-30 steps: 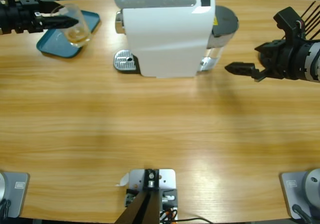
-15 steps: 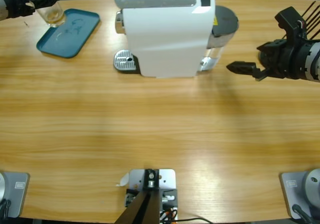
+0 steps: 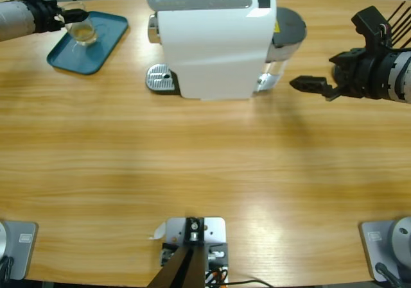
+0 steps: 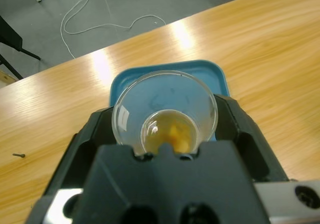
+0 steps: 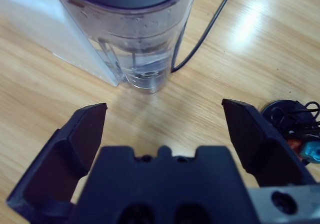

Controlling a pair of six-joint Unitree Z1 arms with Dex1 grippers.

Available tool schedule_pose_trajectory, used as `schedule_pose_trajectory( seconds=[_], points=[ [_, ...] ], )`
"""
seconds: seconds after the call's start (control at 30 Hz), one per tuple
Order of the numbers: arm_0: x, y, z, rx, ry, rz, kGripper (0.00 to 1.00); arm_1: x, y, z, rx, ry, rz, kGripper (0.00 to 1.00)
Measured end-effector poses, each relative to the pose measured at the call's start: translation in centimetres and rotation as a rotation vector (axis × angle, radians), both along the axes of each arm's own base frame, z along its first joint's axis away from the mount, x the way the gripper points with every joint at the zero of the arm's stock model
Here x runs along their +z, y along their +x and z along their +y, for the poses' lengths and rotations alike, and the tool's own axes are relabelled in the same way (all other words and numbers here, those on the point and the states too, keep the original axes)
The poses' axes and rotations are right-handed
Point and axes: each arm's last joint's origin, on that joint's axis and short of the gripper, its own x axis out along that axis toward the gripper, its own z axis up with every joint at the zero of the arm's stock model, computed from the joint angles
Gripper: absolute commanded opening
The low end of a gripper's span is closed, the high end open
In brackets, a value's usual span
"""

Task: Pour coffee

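Observation:
My left gripper (image 3: 69,20) is shut on a small clear glass tumbler (image 3: 81,30) over the blue tray (image 3: 96,52) at the table's far left corner. In the left wrist view the tumbler (image 4: 165,115) sits upright between the jaws, with a shallow layer of amber coffee (image 4: 169,134) at its bottom and the tray (image 4: 207,74) just beyond it. My right gripper (image 3: 307,84) hangs open at the right, its jaws wide apart and holding nothing, pointed at the white coffee machine (image 3: 215,44). Its clear water tank (image 5: 135,39) is at the upper left of the right wrist view.
The machine's round metal drip grate (image 3: 162,79) sticks out on its left side. A black cable (image 5: 210,29) runs over the table behind the tank. Bare wooden tabletop (image 3: 205,166) stretches across the front half.
The left gripper carried the tumbler from over the tray back to the far left corner, then returned it over the tray. The right arm stayed nearly still.

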Motion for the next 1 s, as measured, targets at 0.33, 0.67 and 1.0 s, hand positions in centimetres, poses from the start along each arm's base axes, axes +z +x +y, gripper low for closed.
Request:
schedule_pose_trajectory(
  seconds=[0.33, 0.67, 1.0],
  points=[
    [-1.2, 0.4, -0.2, -0.002, 0.001, 0.009, 0.000, -0.4, 0.3, 0.1, -0.009, -0.015, 0.013, 1.000],
    [-1.2, 0.4, -0.4, 0.012, -0.034, 0.022, 0.959, -0.4, 0.3, 0.1, -0.022, -0.017, 0.011, 1.000],
    [-1.1, -1.3, -0.5, 0.008, -0.050, 0.014, 0.995, -0.4, 0.3, -0.1, -0.040, -0.028, 0.003, 1.000]
  ],
)
